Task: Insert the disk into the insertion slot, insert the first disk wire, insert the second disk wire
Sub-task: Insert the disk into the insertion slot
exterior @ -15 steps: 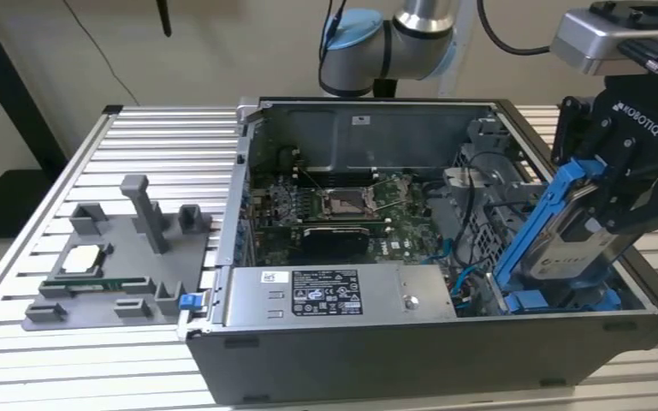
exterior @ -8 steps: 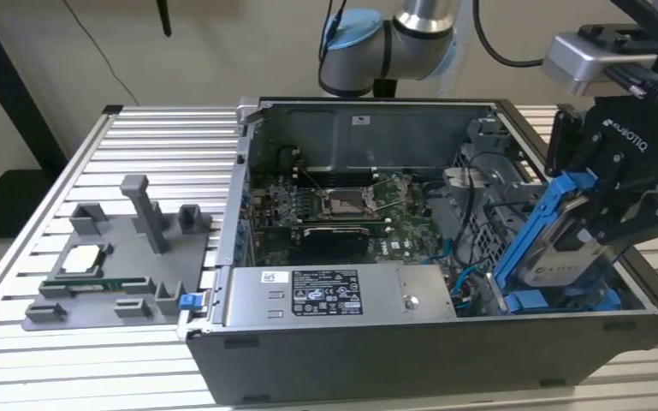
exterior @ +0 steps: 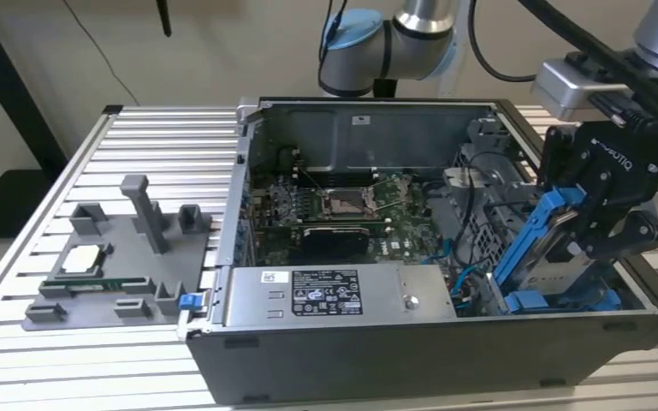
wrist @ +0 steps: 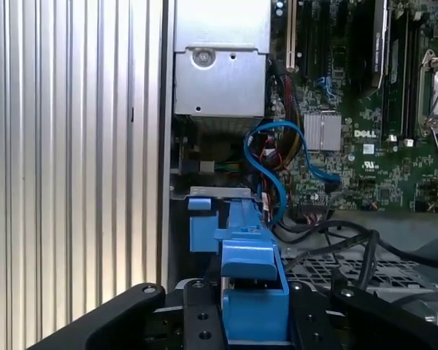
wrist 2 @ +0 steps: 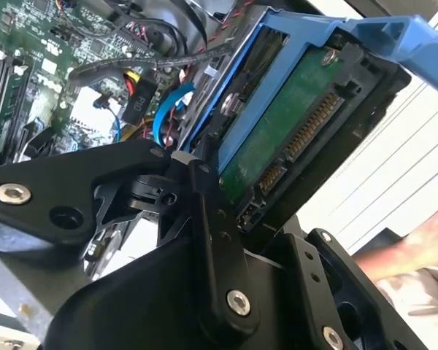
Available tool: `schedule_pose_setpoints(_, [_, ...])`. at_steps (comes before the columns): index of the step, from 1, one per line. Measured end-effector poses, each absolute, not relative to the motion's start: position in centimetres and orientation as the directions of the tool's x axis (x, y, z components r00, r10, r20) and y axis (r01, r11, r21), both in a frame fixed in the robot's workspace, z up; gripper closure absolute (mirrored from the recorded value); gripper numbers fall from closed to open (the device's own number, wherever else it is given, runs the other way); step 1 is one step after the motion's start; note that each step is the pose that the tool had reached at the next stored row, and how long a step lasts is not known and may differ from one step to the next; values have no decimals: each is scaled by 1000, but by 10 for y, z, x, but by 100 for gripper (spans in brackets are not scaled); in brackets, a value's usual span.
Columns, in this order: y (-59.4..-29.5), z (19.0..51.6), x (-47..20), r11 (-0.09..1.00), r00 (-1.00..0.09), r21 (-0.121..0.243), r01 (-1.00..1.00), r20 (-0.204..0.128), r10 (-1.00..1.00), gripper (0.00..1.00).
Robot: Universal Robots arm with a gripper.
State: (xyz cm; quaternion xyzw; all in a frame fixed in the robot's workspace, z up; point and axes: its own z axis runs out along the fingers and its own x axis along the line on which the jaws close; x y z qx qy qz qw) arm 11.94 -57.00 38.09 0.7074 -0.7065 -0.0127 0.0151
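Closest to me, the open computer case (exterior: 420,355) sits on a ribbed aluminium table (exterior: 32,342), with its grey power-supply box (exterior: 340,295) along the near wall. At the case's end on the exterior view's right, the gripper (exterior: 602,240) is clamped on the disk (exterior: 530,244) and holds it tilted, its blue rails sloping down into the case. Deeper in lies the motherboard (exterior: 340,205). On the exterior view's left, a grey fixture tray (exterior: 117,235) rests on the slats. Behind, the arm's blue-capped joint (exterior: 363,43) stands before a beige wall (exterior: 215,51).
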Motion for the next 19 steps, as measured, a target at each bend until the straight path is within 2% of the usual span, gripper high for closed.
schedule_pose_setpoints(7, [-570,373,119,-2,2,40,-999,3,-1000,100])
schedule_pose_setpoints(8, [-570,373,119,-2,2,40,-999,4,-1000,0])
schedule_pose_setpoints(19, [-561,395,119,-2,2,40,-999,0,-1000,0])
